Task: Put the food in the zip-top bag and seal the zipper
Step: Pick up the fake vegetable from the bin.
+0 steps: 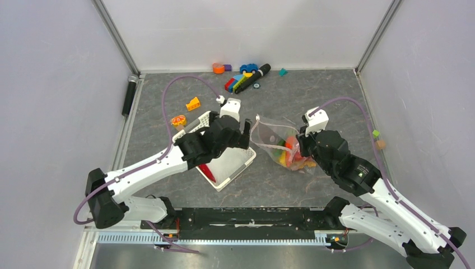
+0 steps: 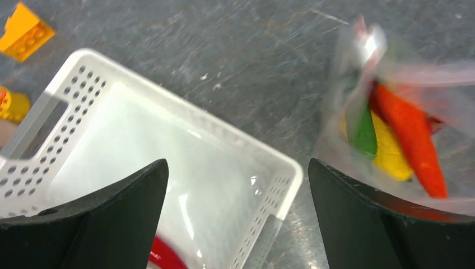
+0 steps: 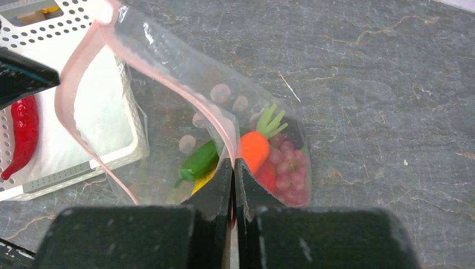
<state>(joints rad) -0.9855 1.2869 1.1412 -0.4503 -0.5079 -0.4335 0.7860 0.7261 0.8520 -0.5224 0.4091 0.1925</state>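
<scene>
l gripper (image 1: 245,133): jaws fully apart, nothing held. hangs over the basket's (image 1: 238,162) right corner, just beside the bag (image 1: 268,134) mouth.

basket: one red chilli (image 1: 207,171) lies inside, by the near wall. judged: last food item not yet bagged.

bag: sits right of the basket, mouth facing it. contact w/ basket: cannot tell. zipper (image 3: 70,95) unsealed, pink lips well apart. contents: carrot (image 3: 255,148), grapes (image 3: 288,174), a green veg (image 3: 199,159), sth yellow.

r gripper (image 3: 233,168): jaws closed tight on the bag's mouth edge at the zipper, propping the mouth up.

risks (judged):
- chilli lies close to the basket wall. wide jaws coming down may strike the wall and shove the basket into the bag.
- bag is pinched at one point only. soft film may sag, the mouth folds, and the chilli snags on a lip.
- if the r grip slips or tips the bag toward its mouth, loose food may roll out.
- sealing w/ the chilli outside leaves the task unfinished.
</scene>
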